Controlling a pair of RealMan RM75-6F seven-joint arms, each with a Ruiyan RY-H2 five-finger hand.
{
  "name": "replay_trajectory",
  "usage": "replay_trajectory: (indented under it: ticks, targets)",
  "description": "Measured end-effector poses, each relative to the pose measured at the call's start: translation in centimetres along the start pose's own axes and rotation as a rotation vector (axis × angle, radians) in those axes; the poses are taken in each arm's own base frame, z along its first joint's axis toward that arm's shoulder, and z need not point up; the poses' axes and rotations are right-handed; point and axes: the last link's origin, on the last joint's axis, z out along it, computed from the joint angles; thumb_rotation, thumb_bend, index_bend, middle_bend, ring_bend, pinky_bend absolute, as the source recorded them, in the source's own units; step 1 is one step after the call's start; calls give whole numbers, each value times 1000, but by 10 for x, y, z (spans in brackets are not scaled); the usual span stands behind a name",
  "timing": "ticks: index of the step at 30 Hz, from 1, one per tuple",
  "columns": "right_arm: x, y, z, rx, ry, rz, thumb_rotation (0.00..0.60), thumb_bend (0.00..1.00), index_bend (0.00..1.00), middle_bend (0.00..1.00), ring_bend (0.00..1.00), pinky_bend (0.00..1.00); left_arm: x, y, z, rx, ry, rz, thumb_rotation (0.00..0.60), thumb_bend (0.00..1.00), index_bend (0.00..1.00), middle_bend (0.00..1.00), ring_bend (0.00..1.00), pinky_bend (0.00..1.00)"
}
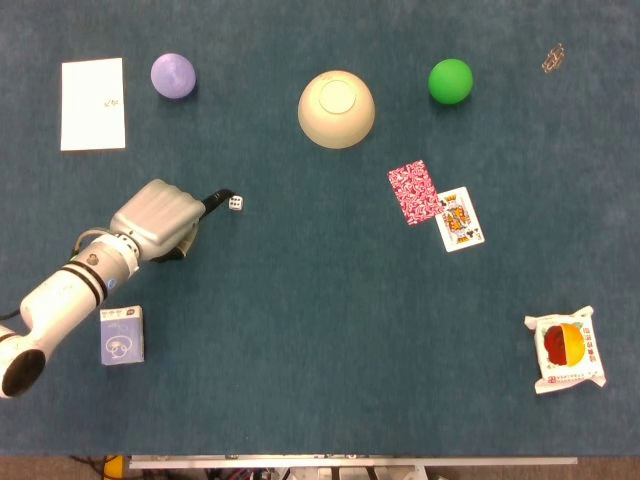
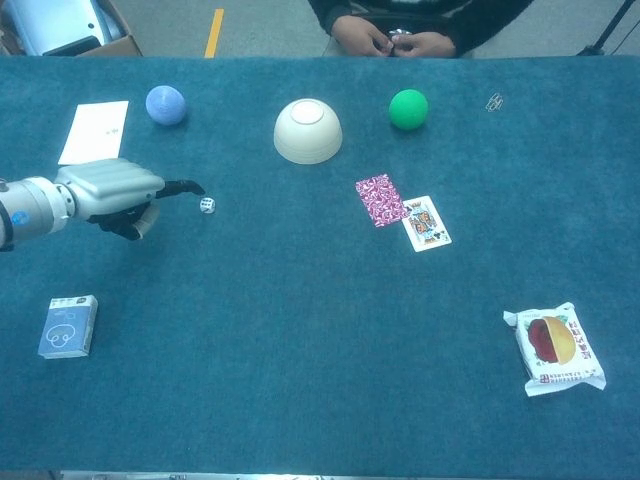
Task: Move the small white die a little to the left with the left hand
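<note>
Blue cloth covers the table [image 1: 300, 330]. Left hand [image 1: 158, 217] sits near the left edge, fingers curled in, one dark fingertip [image 2: 192, 187] extended, holding nothing. Die [image 1: 235, 203] lies on the cloth just right of that fingertip, apart from it. Right hand is out of view.

blue-felt table [image 2: 330, 400], grey floor [image 2: 270, 25] beyond

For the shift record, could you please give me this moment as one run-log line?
left hand: fingers curled, one extended, beside die, apart | small white die: free on table | right hand: not in view
</note>
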Motion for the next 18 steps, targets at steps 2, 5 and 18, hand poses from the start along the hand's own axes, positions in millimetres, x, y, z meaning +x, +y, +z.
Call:
replay_trajectory:
  ticks: [2,5,18]
  targets:
    - [1,1,0,-3,3,0,600,302,305,222,111,233,2,-1,-4,2,13,-1,600,1000,55,965,935,965]
    - [2,3,0,-13,9,-3,600,302,305,222,111,233,6,-4,-10,16,51,-7,600,1000,38,838,791,859]
    - [8,14,1,-65,64,-16,600,300,305,222,110,233,17,-50,-81,274,426,-160,600,740,17,390,328,371]
